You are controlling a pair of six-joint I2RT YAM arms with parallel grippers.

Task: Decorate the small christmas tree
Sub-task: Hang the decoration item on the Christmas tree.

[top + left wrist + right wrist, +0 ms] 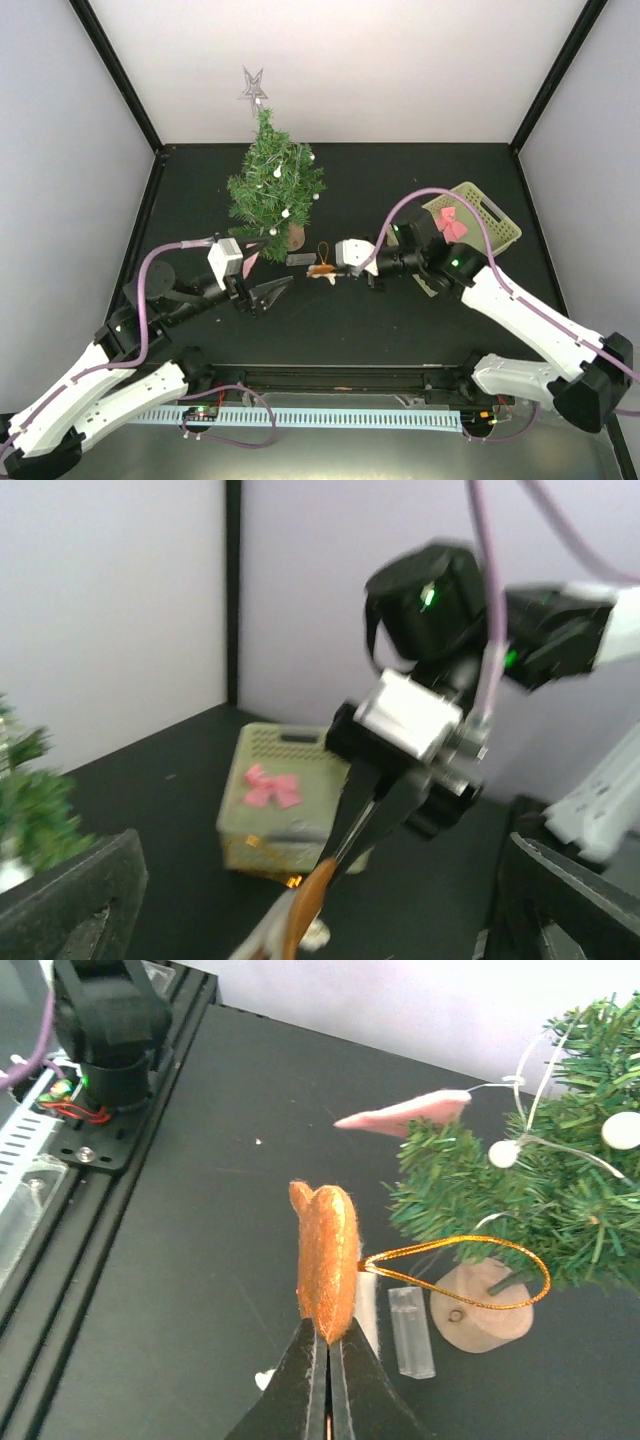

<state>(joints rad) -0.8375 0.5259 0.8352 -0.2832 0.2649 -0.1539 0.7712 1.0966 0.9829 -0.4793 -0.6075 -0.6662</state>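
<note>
Black fingers of the left gripper [278, 290] stand wide apart with nothing between them, high over the table [400, 320] and just in front of the tree. Beside it the right gripper [327, 1345] is pinched tight on the bottom edge of an orange felt ornament [325, 1255], whose gold loop [470, 1275] hangs open toward the tree. Beyond them, toward the back left of the table, the small christmas tree [272, 185] stands upright on its stump base [480, 1310], already wearing white beads [621, 1130], a pink felt piece [405, 1113] and a star [252, 85]. It looks light and easy to tip; its bristly boughs should bend and spring back, so steadying is best done low, at the base or trunk, with the loop slipped over a firm branch tip. Further right sits a basket [478, 218] with a pink bow [452, 222].
</note>
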